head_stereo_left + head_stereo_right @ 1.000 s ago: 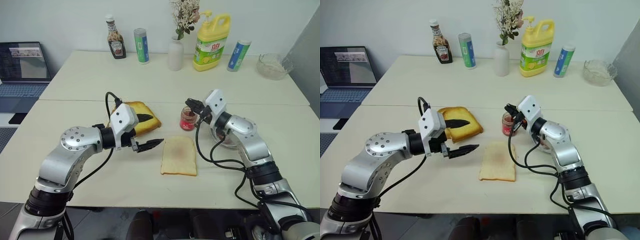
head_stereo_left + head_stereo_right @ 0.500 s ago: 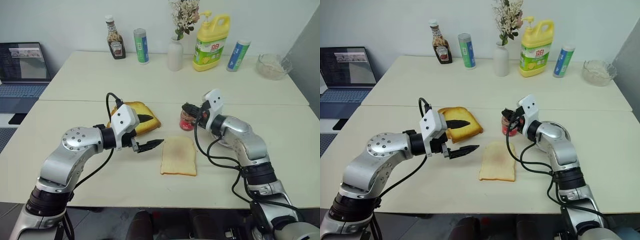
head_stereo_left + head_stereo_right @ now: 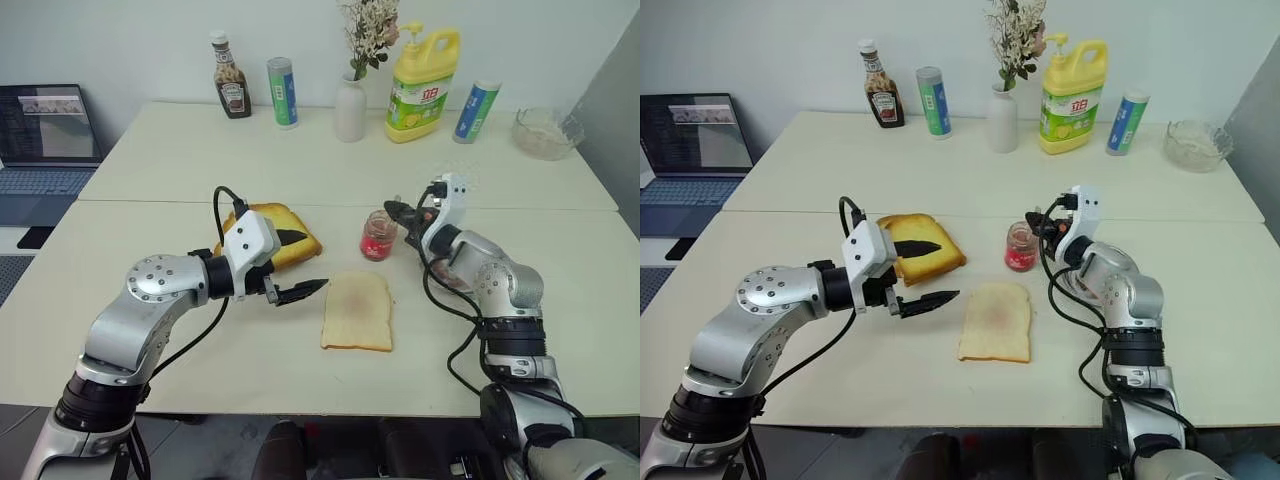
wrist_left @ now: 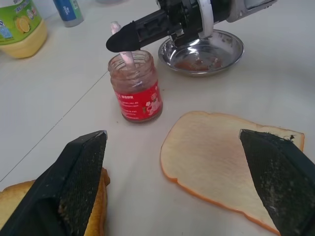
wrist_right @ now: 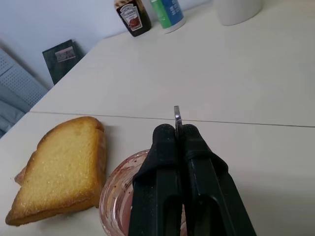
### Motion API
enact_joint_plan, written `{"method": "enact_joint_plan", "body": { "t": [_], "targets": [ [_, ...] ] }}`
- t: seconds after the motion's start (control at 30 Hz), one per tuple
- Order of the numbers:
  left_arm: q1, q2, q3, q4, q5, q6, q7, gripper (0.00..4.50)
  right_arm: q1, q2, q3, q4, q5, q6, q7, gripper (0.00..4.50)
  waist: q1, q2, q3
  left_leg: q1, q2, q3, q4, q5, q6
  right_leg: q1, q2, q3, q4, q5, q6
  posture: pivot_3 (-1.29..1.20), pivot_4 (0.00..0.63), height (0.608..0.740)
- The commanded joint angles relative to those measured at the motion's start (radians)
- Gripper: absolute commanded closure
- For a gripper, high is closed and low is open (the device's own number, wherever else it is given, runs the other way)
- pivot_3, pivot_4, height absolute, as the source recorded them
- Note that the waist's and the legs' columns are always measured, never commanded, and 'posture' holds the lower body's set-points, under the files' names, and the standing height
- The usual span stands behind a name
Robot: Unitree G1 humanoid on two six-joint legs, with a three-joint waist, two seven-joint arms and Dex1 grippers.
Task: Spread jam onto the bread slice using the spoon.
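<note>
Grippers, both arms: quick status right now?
Left gripper: open, holding nothing, above the table beside the bread slice.
Right gripper: shut on the spoon, whose lower end is inside the jam jar.

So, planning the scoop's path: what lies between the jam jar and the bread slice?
Bare tabletop, seen in the left wrist view: nothing between jar and bread slice.

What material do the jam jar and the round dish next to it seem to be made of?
The jam jar looks like clear glass: the pink jam shows through its wall above a red label. The round dish looks like polished steel, grey and mirror-bright, with reddish smears inside. Clear plastic for the jar cannot be ruled out.
</note>
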Motion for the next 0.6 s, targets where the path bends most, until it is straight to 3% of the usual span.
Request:
{"method": "enact_joint_plan", "body": {
  "t": [0.03, 0.6],
  "targets": [
    [-0.011, -0.002, 0.005, -0.005, 0.008, -0.023, -0.004, 0.00, -0.008, 0.013, -0.042, 0.009, 0.043, 0.039, -0.040, 4.45, 0.000, 0.000, 0.000, 0.000, 0.000, 0.000, 0.000, 0.000, 0.000, 0.000, 0.000, 0.000, 0.000, 0.000, 0.000, 0.00, 0.150, 0.740],
    [-0.006, -0.006, 0.000, 0.001, 0.019, -0.035, -0.009, 0.00, -0.043, 0.068, -0.110, -0.060, 0.175, 0.098, -0.125, 4.45, -0.001, 0.000, 0.000, 0.000, 0.000, 0.000, -0.001, 0.000, 0.000, -0.001, 0.000, 0.000, 0.000, 0.000, 0.000, 0.00, 0.150, 0.740]
  ]
}}
